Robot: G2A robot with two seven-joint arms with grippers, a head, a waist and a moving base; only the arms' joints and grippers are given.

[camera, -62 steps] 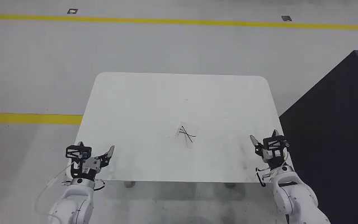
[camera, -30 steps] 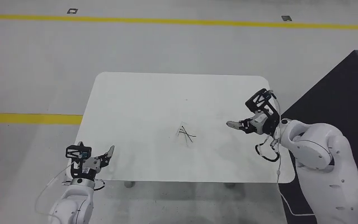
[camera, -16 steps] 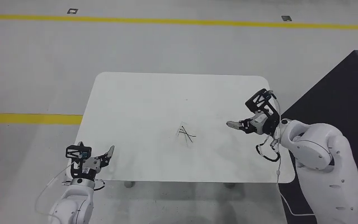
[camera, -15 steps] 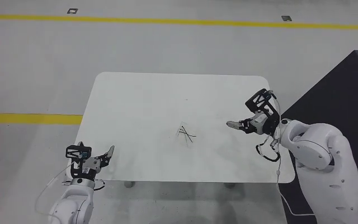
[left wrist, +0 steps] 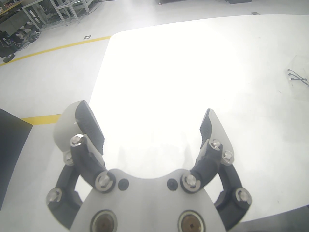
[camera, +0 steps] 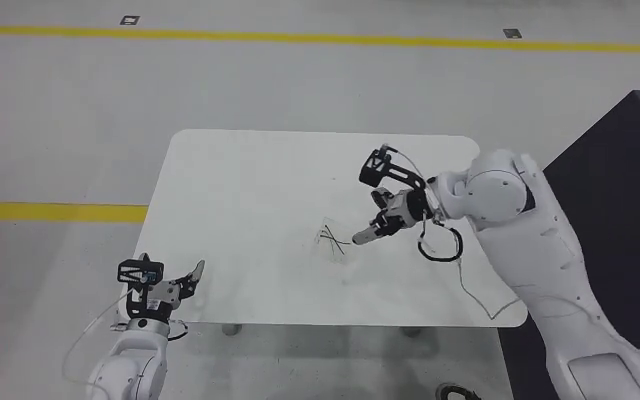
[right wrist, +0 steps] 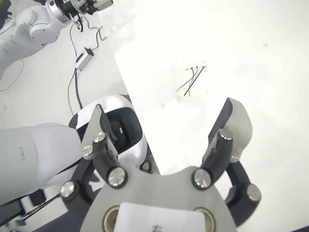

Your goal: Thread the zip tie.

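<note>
1. Right gripper point(camera: 368, 236), fingers spread wide and empty, had swung in from the right edge of the table point(camera: 250, 190) to hang near the ties. The approach looked nearly done, with a grasp next.
2. Left gripper point(camera: 172, 272), also spread, had stayed at the near-left corner, well apart.
3. Zip ties point(camera: 334, 240), three thin black strands perhaps on a clear sheet, lay crossed mid-table, untouched.
</note>
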